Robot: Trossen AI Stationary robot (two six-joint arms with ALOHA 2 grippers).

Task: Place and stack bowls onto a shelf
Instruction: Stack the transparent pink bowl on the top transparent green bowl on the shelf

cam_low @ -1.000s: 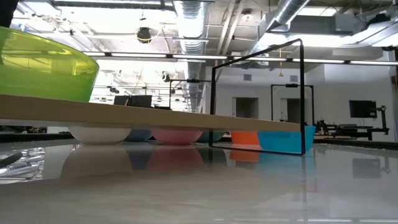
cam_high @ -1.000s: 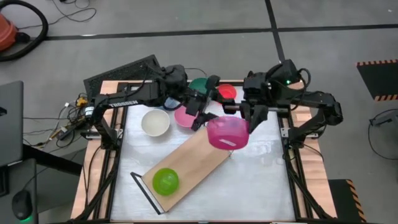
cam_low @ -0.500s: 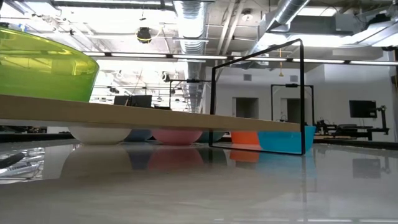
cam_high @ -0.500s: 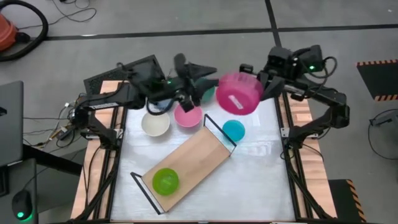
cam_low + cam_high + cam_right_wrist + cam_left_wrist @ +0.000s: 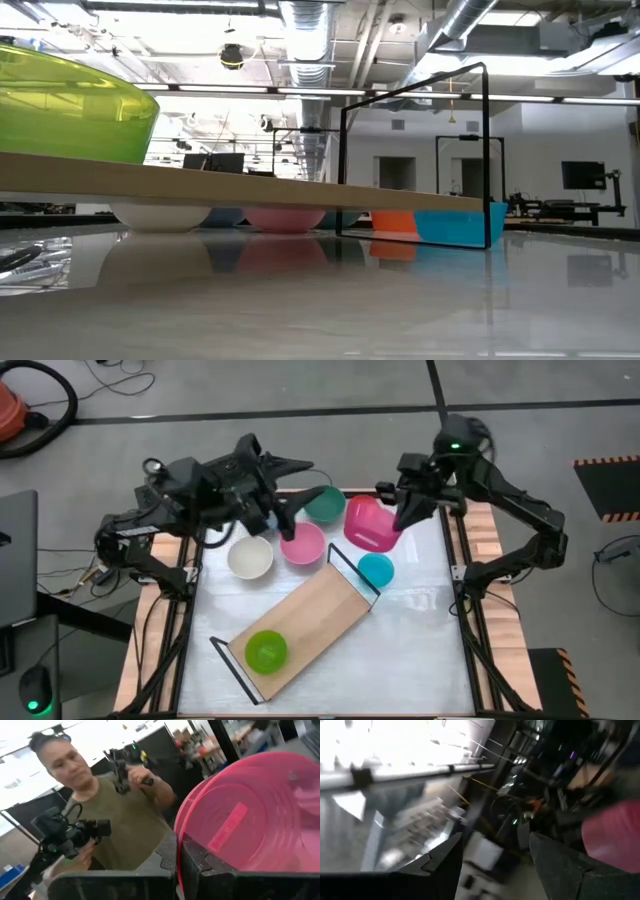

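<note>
1. Jaws of the right gripper [image 5: 398, 520] are clamped on the rim of the magenta bowl [image 5: 370, 523], one finger inside the wall and one outside (the right wrist view shows this plainly); the bowl hangs tilted above the table's far side, near the shelf's [image 5: 305, 618] far wire end.
2. Left gripper [image 5: 288, 520] hovers over the far side by the pink bowl [image 5: 303, 544], its fingers apart and holding nothing, as best the blurred left wrist view lets me judge.
3. A rim pinch probably suits a smooth round bowl, leaving its base free to be set down or nested.
4. On the shelf sits only the lime bowl [image 5: 266, 651], at the near end; the board lies slantwise on the table.
5. Cream [image 5: 250, 557], teal [image 5: 325, 504] and cyan [image 5: 376, 569] bowls wait on the table, off the shelf.
6. Label: a pale rectangular sticker [image 5: 227, 826] on the magenta bowl, with no readable writing.
</note>
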